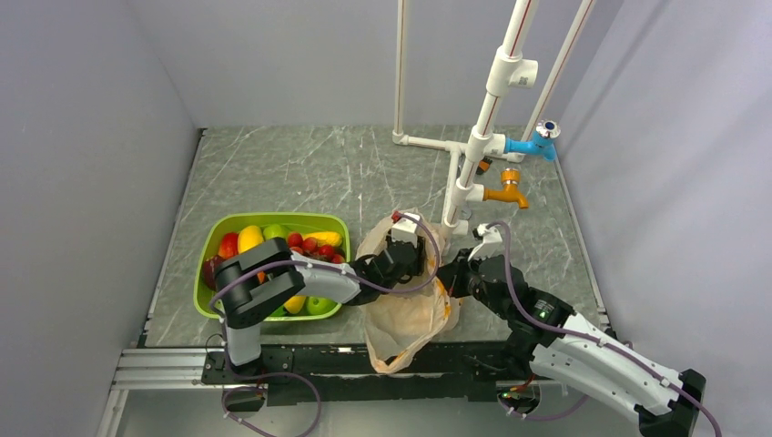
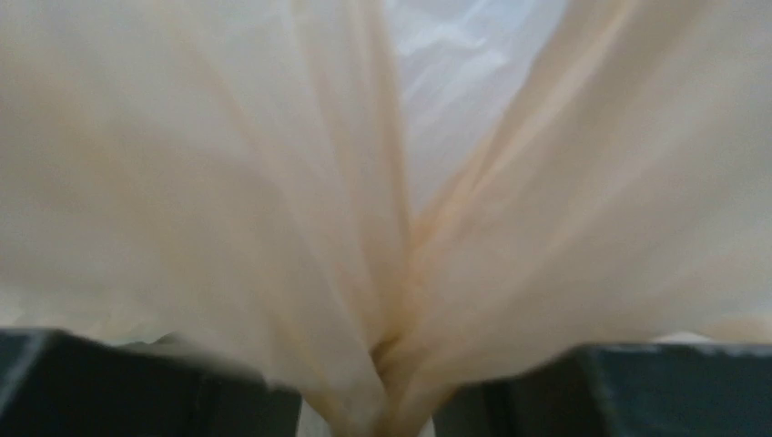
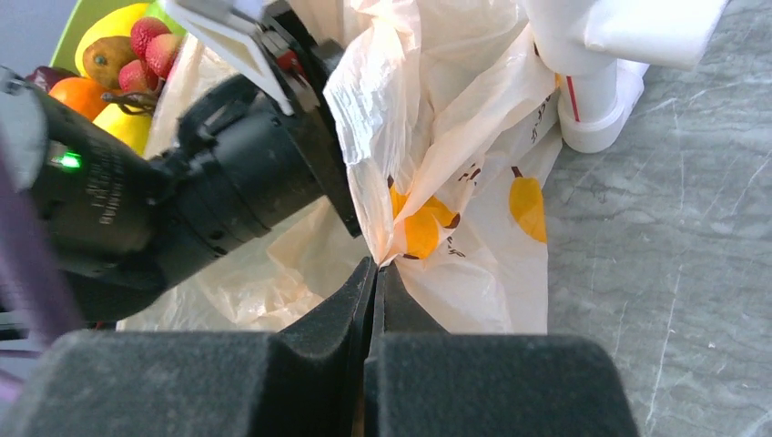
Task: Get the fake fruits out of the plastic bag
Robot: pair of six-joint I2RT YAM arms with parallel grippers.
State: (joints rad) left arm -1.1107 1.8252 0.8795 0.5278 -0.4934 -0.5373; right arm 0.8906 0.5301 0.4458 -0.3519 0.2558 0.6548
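Note:
The peach plastic bag (image 1: 405, 319) lies crumpled between the two arms at the table's near edge. My left gripper (image 1: 421, 266) is at its mouth; in the left wrist view the film (image 2: 273, 182) gathers into a tight bunch between the dark jaws of that gripper (image 2: 369, 401). My right gripper (image 3: 376, 269) is shut on a fold of the bag (image 3: 473, 264), close beside the left fingers (image 3: 337, 196). The fake fruits I can see lie in the green tub (image 1: 273, 218): red balls (image 3: 150, 50), a brown kiwi (image 3: 107, 59) and an orange (image 3: 77, 94). The bag's inside is hidden.
A white pipe frame with an orange tap (image 1: 508, 194) and a blue tap (image 1: 533, 146) stands just behind the bag, its foot (image 3: 596, 118) close to the film. The tub also holds yellow and green fruits. Grey walls enclose the marble table (image 1: 319, 164).

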